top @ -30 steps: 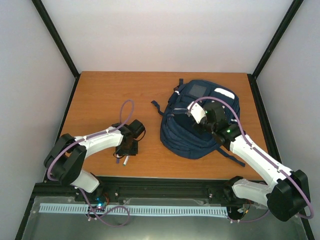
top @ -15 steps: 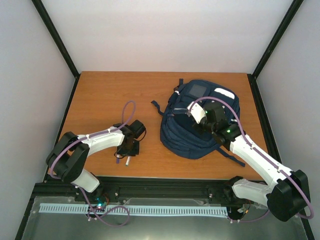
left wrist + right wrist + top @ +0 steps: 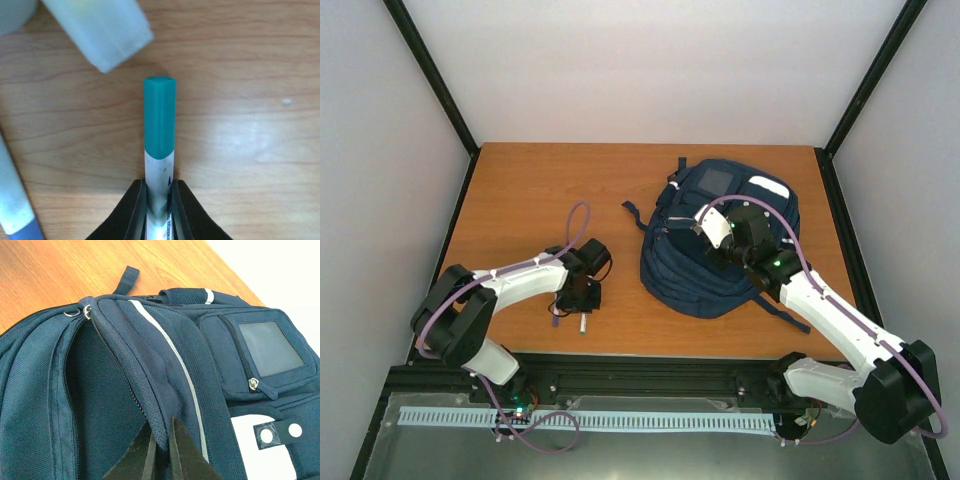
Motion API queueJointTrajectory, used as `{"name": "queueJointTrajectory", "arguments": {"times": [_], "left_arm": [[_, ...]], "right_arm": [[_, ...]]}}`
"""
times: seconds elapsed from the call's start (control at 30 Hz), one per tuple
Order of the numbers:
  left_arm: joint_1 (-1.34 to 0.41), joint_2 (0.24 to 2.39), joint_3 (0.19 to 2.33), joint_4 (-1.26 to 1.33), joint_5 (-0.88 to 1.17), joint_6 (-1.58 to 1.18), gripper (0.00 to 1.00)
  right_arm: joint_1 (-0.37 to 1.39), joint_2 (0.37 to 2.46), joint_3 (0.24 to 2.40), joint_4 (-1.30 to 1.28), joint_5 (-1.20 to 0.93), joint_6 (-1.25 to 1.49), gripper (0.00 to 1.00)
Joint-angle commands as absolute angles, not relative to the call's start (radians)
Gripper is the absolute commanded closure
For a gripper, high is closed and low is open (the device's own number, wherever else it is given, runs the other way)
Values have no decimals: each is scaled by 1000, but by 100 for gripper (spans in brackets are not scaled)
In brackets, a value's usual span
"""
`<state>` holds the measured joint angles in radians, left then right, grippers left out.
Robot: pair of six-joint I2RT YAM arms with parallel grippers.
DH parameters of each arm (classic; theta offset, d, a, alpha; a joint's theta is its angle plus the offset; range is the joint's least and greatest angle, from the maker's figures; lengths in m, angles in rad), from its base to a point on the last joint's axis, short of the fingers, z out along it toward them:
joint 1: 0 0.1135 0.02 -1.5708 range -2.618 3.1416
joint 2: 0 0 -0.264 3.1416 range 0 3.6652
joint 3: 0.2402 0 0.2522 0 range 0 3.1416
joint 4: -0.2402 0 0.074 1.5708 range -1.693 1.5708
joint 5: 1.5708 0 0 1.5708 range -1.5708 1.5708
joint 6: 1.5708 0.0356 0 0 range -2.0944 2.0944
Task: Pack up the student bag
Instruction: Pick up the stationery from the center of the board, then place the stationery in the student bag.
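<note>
Clamping a teal-capped marker (image 3: pixel 160 120) between both jaws, your left gripper (image 3: pixel 159 192) holds it; your right gripper (image 3: pixel 161 440) pinches an opening flap of the student bag (image 3: pixel 685 270), lying right of centre on the table (image 3: pixel 520 190).

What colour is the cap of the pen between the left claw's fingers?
Teal: the cap of the white-barrelled pen shows best in the left wrist view.

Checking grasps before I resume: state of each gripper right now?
Left gripper: closed on the teal-capped marker.
Right gripper: closed, pinching the zip flap of the student bag.
</note>
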<state>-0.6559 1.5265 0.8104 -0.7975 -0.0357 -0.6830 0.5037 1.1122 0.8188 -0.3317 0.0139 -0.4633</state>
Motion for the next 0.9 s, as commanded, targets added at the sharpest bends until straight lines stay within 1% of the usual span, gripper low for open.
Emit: {"name": "queueJointTrajectory", "arguments": {"times": [0.0, 0.1, 0.23, 0.33, 0.5, 0.63, 0.87], "left_arm": [[-693, 1445, 887, -775, 78, -623, 97], [-732, 1378, 938, -687, 205, -584, 98], [-750, 1336, 950, -462, 420, -604, 99], [-769, 1381, 990, -357, 528, -621, 99], [-795, 1526, 1085, -242, 659, -676, 99], [-813, 1617, 1118, -104, 704, -794, 99], [-816, 1749, 1211, -34, 623, -931, 99]], "right_arm": [[499, 1077, 816, -239, 13, -471, 97], [499, 1082, 813, -236, 21, -474, 97], [499, 1083, 810, -236, 25, -473, 97], [499, 1078, 801, -230, 39, -478, 97], [499, 1081, 795, -225, 47, -480, 97], [498, 1081, 789, -222, 59, -485, 97], [499, 1087, 788, -222, 54, -481, 97]]}}
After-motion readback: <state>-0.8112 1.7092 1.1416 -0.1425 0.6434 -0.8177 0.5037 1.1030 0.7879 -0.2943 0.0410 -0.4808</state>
